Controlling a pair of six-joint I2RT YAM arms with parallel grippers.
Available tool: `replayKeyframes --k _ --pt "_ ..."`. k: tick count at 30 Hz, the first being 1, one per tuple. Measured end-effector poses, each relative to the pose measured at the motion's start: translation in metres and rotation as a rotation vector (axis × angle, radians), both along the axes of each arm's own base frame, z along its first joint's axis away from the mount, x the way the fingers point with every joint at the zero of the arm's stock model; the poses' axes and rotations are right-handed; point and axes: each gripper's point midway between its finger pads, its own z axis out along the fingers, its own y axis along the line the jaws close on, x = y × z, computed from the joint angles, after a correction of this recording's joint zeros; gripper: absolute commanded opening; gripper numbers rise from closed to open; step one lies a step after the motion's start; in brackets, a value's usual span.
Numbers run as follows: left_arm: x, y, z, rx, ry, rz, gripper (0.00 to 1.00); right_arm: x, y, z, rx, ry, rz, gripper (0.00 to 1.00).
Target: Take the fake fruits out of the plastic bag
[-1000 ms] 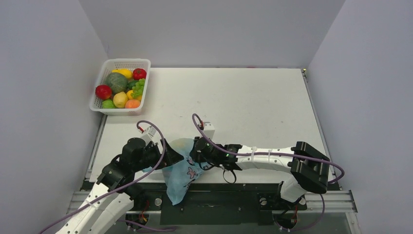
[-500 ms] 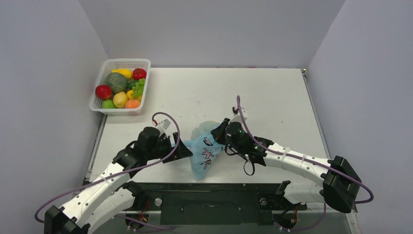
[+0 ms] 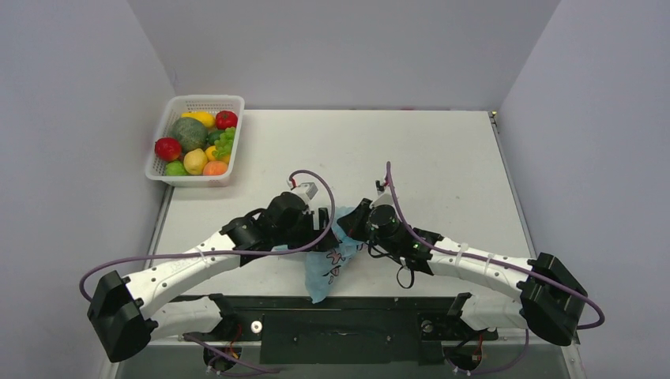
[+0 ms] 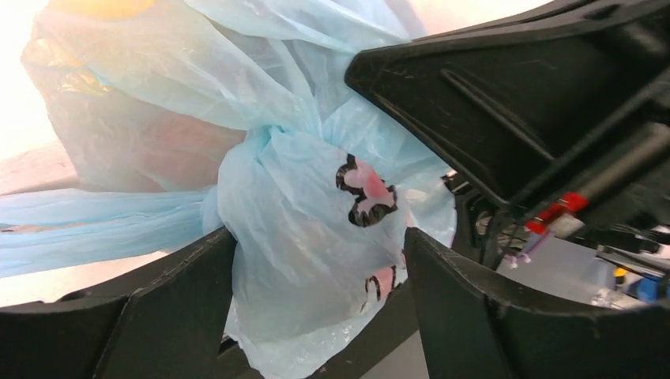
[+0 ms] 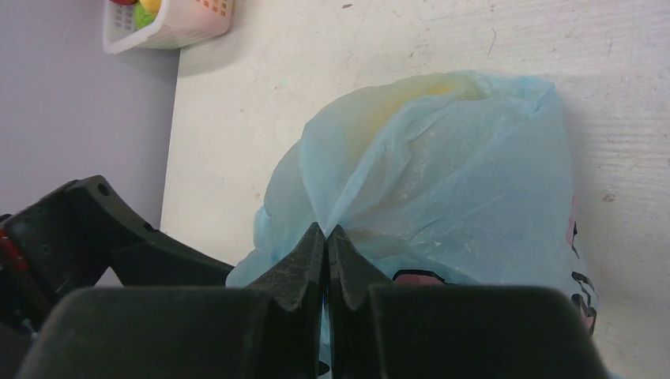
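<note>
The light-blue plastic bag (image 3: 326, 267) lies at the table's near edge, its lower end hanging over the edge. My right gripper (image 3: 355, 226) is shut on a fold of the bag's film, as the right wrist view (image 5: 326, 230) shows. My left gripper (image 3: 324, 229) is open, and a bunched bulge of the bag (image 4: 308, 221) fills the gap between its fingers (image 4: 182, 292). A yellowish fruit (image 5: 419, 88) shows through the film at the bag's far side. A pinkish-red fruit (image 4: 150, 150) shows dimly through the film in the left wrist view.
A white lattice basket (image 3: 207, 99) full of assorted toy fruits stands at the table's far left; it also shows in the right wrist view (image 5: 190, 28). The two grippers are close together over the bag. Grey walls enclose the table.
Both arms carried the bag to the right and a little farther onto the table. The left gripper has moved right, close to the right gripper, and now straddles the bag.
</note>
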Motion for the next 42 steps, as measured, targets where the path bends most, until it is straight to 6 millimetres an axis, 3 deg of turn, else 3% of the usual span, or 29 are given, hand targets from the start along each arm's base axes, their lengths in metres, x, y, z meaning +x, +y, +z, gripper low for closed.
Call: replayKeyframes --k 1,4,10,12,19,24,29,30,34,39,42 --pt "0.000 -0.001 -0.004 0.016 0.003 0.000 0.61 0.000 0.001 0.001 0.007 -0.003 0.003 0.00" --pt "0.002 -0.001 -0.018 0.068 0.005 0.006 0.37 -0.001 0.002 0.000 0.013 -0.003 0.009 0.00" --pt "0.000 0.005 -0.026 0.102 -0.021 0.033 0.05 0.006 -0.006 -0.001 0.007 0.000 -0.013 0.00" --pt "-0.002 0.012 -0.031 0.108 -0.023 0.052 0.00 0.013 -0.014 -0.001 -0.001 0.001 -0.028 0.00" --pt "-0.017 0.040 -0.052 0.105 -0.011 0.111 0.00 0.037 -0.054 0.000 -0.067 -0.020 -0.057 0.00" --pt "-0.028 0.051 -0.058 0.059 -0.002 0.135 0.00 0.025 -0.058 -0.016 -0.162 -0.011 0.058 0.02" --pt "-0.032 0.050 -0.053 0.006 -0.003 0.138 0.00 0.006 -0.061 -0.017 -0.252 -0.047 0.152 0.31" --pt "-0.032 0.049 -0.052 0.001 -0.004 0.138 0.00 0.003 -0.062 -0.012 -0.269 -0.066 0.161 0.41" --pt "-0.032 0.048 -0.051 -0.008 0.000 0.138 0.00 -0.013 -0.055 0.020 -0.277 -0.153 0.182 0.62" --pt "-0.032 0.044 -0.049 -0.028 0.005 0.137 0.00 -0.036 -0.030 0.051 -0.159 -0.211 0.194 0.67" --pt "-0.031 0.041 -0.049 -0.037 0.010 0.136 0.00 -0.047 -0.014 0.052 -0.090 -0.183 0.188 0.67"
